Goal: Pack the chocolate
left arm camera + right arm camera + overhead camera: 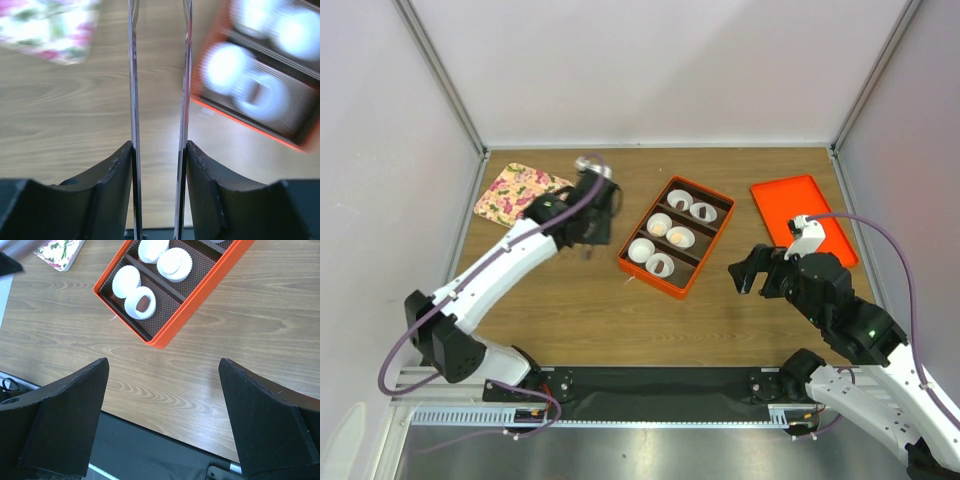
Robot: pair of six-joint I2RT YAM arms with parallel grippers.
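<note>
The orange divided box [712, 250] stands mid-table with several white paper cups in it. A dark chocolate [663, 264] lies in the nearest cup, also visible in the right wrist view as a dark chocolate [143, 302]. A pale piece [679, 239] lies in a middle cup. My left gripper [592, 238] hovers just left of the box. Its thin metal blades [159, 60] stand a little apart over bare wood, open, with nothing between them. My right gripper [750, 272] is right of the box, and its jaws [162, 405] are wide open and empty.
The orange lid [803, 218] lies at the right, behind my right arm. A floral pad [518, 190] lies at the back left. Grey walls close in the table on three sides. The black mounting rail [150, 450] runs along the near edge.
</note>
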